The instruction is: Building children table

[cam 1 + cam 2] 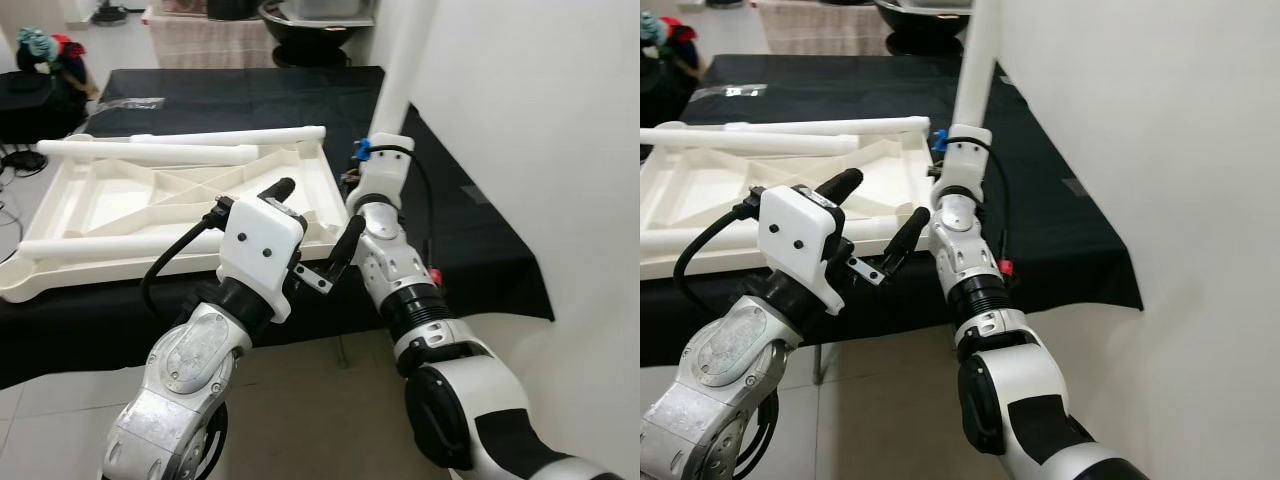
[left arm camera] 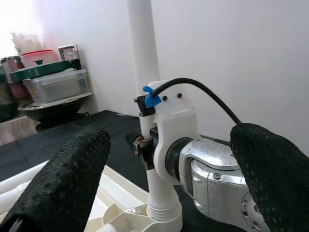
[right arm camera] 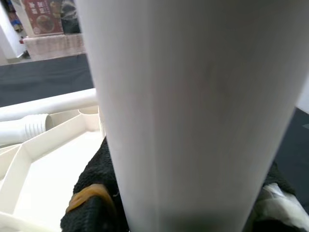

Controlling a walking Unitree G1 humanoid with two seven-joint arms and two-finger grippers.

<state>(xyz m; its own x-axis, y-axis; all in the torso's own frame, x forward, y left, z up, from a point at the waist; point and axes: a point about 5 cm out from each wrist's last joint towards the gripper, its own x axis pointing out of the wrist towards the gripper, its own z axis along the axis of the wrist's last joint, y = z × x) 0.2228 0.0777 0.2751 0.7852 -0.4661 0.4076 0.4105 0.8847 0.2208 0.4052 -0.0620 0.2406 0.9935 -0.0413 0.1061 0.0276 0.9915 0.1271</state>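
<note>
1. Left wrist view: the white leg (image 2: 143, 58) is seen upright, its threaded foot seated in a corner socket of the table (image 1: 180, 200), which lies upside down on a tabletop (image 1: 470, 250) with a black cloth.
2. The right pincer (image 3: 183, 203) is clamped round the leg, low on it.
3. The left pincer (image 1: 315, 230) is held with its fingers spread and nothing between them, just beside the right wrist.
4. A risk is judged here: if the leg is turned while tilted, the thread may cross and jam.
5. The table may also slide on the cloth, because it is not held by the left pincer.
6. The table is cream plastic with ribs underneath; three more legs (image 1: 150, 152) are laid loose across it.
</note>
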